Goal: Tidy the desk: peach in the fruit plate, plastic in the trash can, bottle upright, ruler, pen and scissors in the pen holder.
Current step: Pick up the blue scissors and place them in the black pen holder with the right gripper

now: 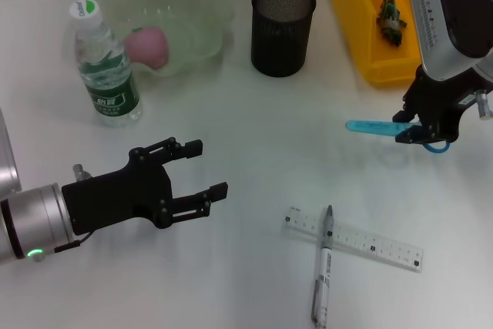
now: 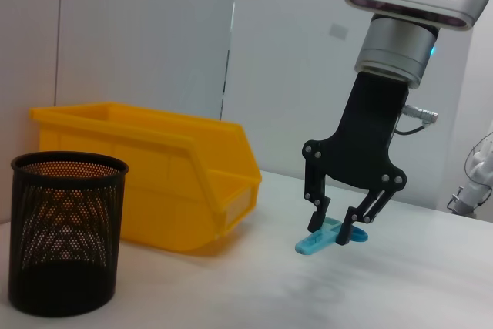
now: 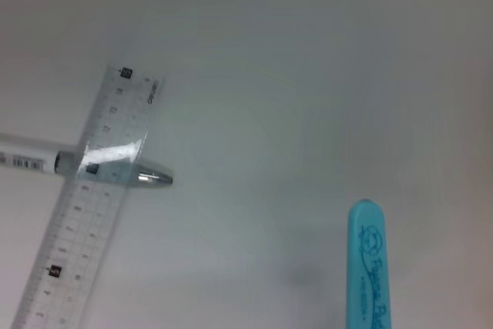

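1. Blue plastic scissors [image 1: 377, 127], sheathed and flat, are pinched at the handle end by the right tool [image 1: 422, 130], which is closed on them; they look just clear of the white surface [image 1: 254, 129], though contact is hard to judge.
2. Their long axis points toward the robot's left, and the black mesh holder [image 1: 283, 27] stands farther that way and back, well apart.
3. The clear ruler [image 1: 354, 238] lies over the pen [image 1: 323, 263].
4. The left tool [image 1: 204, 169] hovers wide, empty.
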`<control>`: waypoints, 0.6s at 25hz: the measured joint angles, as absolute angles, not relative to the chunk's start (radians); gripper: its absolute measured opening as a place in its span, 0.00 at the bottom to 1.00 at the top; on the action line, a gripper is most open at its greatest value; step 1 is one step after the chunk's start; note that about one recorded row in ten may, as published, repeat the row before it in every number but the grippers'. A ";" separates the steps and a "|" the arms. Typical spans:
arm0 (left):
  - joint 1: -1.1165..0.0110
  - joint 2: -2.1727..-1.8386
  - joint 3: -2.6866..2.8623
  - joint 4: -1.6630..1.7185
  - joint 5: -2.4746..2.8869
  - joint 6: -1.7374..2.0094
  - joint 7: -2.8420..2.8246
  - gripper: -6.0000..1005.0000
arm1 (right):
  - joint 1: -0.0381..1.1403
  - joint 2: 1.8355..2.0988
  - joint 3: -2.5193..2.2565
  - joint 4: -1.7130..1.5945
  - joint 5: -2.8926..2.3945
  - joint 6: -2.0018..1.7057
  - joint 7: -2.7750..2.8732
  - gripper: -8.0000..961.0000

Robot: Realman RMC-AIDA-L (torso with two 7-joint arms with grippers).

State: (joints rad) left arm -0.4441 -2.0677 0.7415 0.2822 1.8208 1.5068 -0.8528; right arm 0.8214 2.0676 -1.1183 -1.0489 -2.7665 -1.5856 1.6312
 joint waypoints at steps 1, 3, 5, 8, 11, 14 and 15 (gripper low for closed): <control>-0.444 -2.068 0.742 0.282 1.821 1.507 -0.853 0.80 | 0.819 2.071 -1.118 -1.054 -2.764 -1.589 1.630 0.25; -0.445 -2.068 0.742 0.282 1.821 1.507 -0.853 0.80 | 0.818 2.073 -1.118 -1.060 -2.759 -1.593 1.629 0.25; -0.447 -2.068 0.743 0.283 1.821 1.507 -0.853 0.80 | 0.817 2.074 -1.118 -1.061 -2.756 -1.595 1.629 0.25; -0.448 -2.068 0.743 0.283 1.821 1.509 -0.853 0.80 | 0.817 2.074 -1.118 -1.061 -2.755 -1.595 1.629 0.25; -0.448 -2.068 0.743 0.284 1.821 1.510 -0.853 0.80 | 0.816 2.074 -1.118 -1.062 -2.755 -1.595 1.628 0.25; -0.448 -2.068 0.742 0.284 1.821 1.512 -0.853 0.80 | 0.815 2.074 -1.118 -1.062 -2.755 -1.595 1.626 0.25; -0.448 -2.068 0.742 0.284 1.821 1.514 -0.853 0.80 | 0.815 2.074 -1.118 -1.063 -2.755 -1.595 1.626 0.25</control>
